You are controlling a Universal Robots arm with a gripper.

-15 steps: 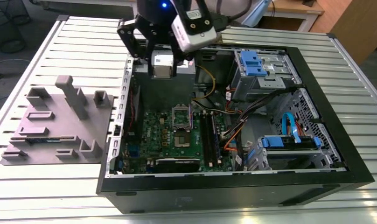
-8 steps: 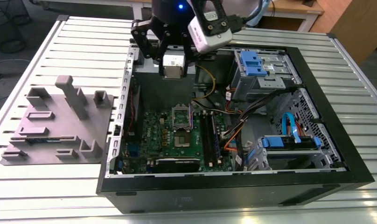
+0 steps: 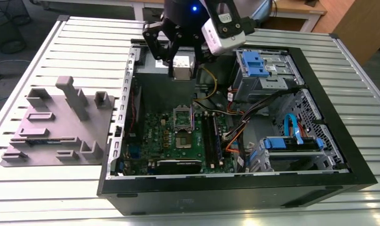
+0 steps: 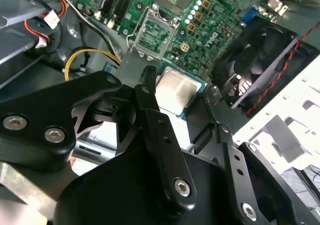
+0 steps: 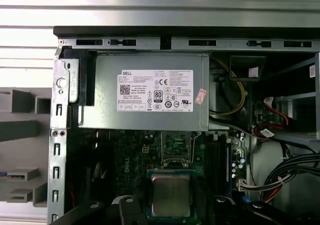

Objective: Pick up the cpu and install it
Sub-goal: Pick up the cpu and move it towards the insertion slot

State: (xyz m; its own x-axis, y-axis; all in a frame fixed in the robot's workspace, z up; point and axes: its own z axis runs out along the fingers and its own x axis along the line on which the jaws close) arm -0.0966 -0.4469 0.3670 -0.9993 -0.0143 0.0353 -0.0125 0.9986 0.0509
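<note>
Fingers [image 4: 148, 80] narrow, I judge clamped on cpu [image 4: 177, 90] by two opposite edges; cpu flat, above motherboard [image 4: 220, 30]; empty socket [image 4: 157, 35] just beside cpu, not yet under it.

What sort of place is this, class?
Probably a robotics lab bench: an open computer case on a slatted metal table, with the claw holding the cpu above its motherboard.

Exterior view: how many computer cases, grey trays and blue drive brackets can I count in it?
computer case: 1
grey tray: 1
blue drive brackets: 2
Total: 4
</note>
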